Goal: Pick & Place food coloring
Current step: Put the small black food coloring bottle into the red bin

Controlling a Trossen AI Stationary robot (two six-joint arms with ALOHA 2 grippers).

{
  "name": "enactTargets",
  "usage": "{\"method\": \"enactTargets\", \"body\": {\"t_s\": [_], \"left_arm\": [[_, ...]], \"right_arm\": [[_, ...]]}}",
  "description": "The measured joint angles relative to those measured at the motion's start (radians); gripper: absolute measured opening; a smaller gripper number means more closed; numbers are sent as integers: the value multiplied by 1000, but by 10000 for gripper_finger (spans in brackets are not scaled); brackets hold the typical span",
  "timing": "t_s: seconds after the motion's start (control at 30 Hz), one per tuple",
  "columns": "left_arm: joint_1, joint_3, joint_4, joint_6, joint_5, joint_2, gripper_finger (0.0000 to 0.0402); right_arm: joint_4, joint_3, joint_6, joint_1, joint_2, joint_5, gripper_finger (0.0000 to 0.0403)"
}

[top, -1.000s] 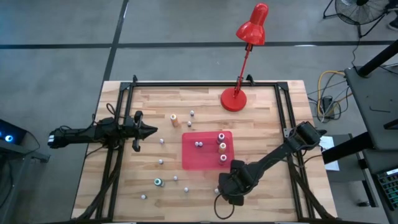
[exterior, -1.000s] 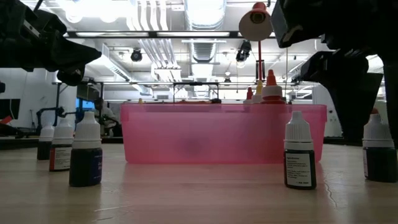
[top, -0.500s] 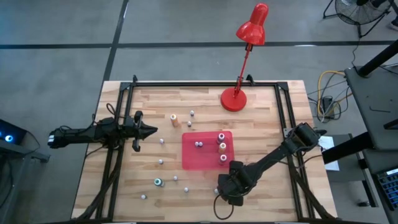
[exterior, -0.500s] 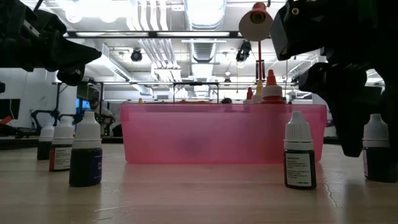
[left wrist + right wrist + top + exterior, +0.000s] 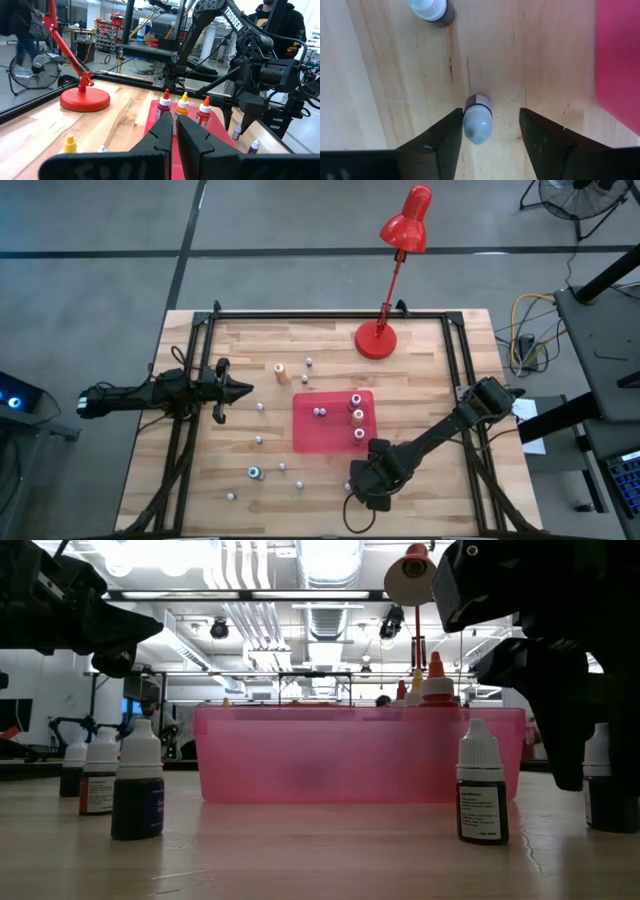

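Right claw (image 5: 487, 137): low over the desk (image 5: 420, 360) near its front edge, just in front of the red tray (image 5: 333, 421). Fingers (image 5: 445, 137) apart, straddling one small upright bottle (image 5: 477, 119) with a pale cap; one finger is close against the bottle, the other stands clear. Not clenched; whether it yet grips the bottle cannot be told. A second pale-capped bottle (image 5: 431, 8) stands near on the bare wood.

Left claw (image 5: 240, 390): clenched shut, holding nothing, held above the left side of the desk, pointing toward the tray.

Red tray: near the middle of the desk. Contains three larger bottles (image 5: 182, 106) in a row along its right side, with red, orange and purple-red tops, plus small bottles (image 5: 319, 412) near its centre.

Loose bottles on the desk: an orange one (image 5: 280, 371) and pale ones behind the tray; a teal-capped one (image 5: 254, 472) and several pale ones to the front left.

Red desk lamp (image 5: 390, 270): base at the back of the desk, behind the tray.
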Motion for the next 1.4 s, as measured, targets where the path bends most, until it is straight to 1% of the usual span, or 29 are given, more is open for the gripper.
{"method": "enactTargets", "body": {"t_s": [0.2, 0.5, 0.6, 0.7, 0.87, 1.0, 1.17, 1.4], "left_arm": [[0, 0, 0, 0, 0, 0, 0], [0, 0, 1, 0, 0, 0, 0], [0, 0, 1, 0, 0, 0, 0], [0, 0, 1, 0, 0, 0, 0], [0, 0, 1, 0, -1, 0, 0], [0, 0, 0, 0, 0, 0, 0], [0, 0, 0, 0, 0, 0, 0], [0, 0, 0, 0, 0, 0, 0]], "right_arm": [[0, 0, 1, 0, 0, 0, 148], [-6, 0, 9, 0, -7, -14, 77], [-51, 20, 8, 0, -20, -27, 60], [-104, 52, 6, -1, -40, -28, 57], [-188, 113, 3, -8, -70, -29, 72], [-257, 179, -13, -14, -87, -29, 70], [-352, 286, -51, -31, -87, -29, 69], [-400, 423, -93, -75, -87, -29, 69]]}}
